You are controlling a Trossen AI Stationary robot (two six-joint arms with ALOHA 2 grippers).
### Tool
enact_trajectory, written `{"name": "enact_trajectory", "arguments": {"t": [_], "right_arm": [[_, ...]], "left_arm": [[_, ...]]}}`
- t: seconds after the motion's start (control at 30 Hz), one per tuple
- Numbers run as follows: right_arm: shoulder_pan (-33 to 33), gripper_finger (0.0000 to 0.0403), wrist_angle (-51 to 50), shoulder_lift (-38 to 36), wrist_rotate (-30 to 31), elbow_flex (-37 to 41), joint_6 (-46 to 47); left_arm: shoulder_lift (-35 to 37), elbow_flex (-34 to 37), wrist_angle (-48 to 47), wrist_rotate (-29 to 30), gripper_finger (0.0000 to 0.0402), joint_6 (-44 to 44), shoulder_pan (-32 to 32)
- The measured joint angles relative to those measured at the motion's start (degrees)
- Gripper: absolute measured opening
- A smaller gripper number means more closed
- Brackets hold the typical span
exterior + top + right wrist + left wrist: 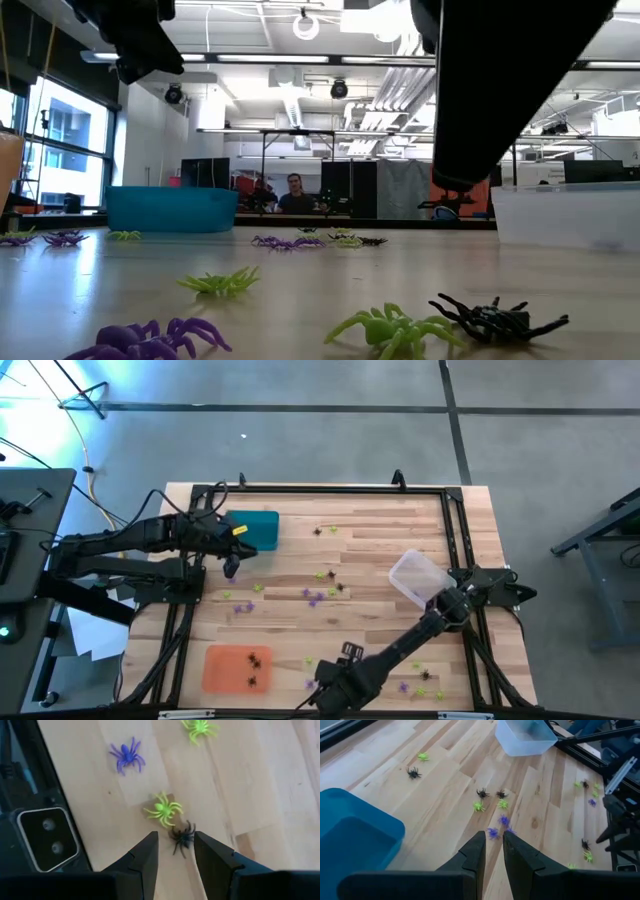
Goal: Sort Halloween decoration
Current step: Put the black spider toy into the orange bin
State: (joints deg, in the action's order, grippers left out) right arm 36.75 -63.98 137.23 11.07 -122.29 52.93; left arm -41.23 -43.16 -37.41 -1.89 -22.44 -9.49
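Small plastic spiders in black, yellow-green and purple lie scattered on the wooden table [380, 540]. My right gripper [175, 837] hangs open near the front edge, pointing down, its fingers above and either side of a black spider [182, 839]. A yellow-green spider [162, 810] lies beside that one and a purple spider [126, 756] farther off. In the low view the black spider [500, 320] lies flat under the dark right arm [500, 90]. My left gripper [232, 567] hovers beside the teal tray [258, 525]. Its fingers stand a narrow gap apart [493, 836], with nothing showing between them.
An orange tray [220, 660] at the front left holds black spiders. A clear tray [420, 578] stands at the right. A cluster of spiders [492, 805] lies mid-table. A small camera [47, 837] sits at the near edge by my right gripper. A person [295, 190] sits in the room beyond.
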Motion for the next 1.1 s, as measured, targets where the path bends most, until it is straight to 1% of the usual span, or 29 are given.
{"name": "enact_trajectory", "arguments": {"t": [0.17,0.33,0.47,0.63,0.83,0.93,1.1], "right_arm": [[-0.8,0.0121,1.6,0.2,-1.4,4.2,-0.4],[-1.5,0.0121,4.0,-0.6,-1.9,6.7,-1.8],[-2.1,0.0121,4.4,-0.8,-3.2,7.0,-3.8],[-2.6,0.0121,5.1,-0.8,-3.2,7.1,-5.4],[-2.8,0.0121,13.0,-1.2,-8.4,11.8,-3.8],[-2.8,0.0121,13.5,-1.5,-8.1,12.1,-3.4],[-2.5,0.0121,11.5,-2.2,-6.6,12.9,-1.8]], "left_arm": [[0.0,0.0,0.0,1.1,0.0053,0.0,1.8],[0.0,0.0,0.6,1.3,0.0053,0.0,2.9],[0.0,0.0,1.4,1.3,0.0053,0.0,3.4],[0.0,0.0,1.4,2.6,0.0053,0.0,4.2],[0.0,0.0,1.4,2.8,0.0053,-0.1,5.2],[0.0,0.0,1.4,2.8,0.0053,-0.6,5.7],[0.0,0.0,1.3,2.9,0.0053,-1.5,6.8]]}}
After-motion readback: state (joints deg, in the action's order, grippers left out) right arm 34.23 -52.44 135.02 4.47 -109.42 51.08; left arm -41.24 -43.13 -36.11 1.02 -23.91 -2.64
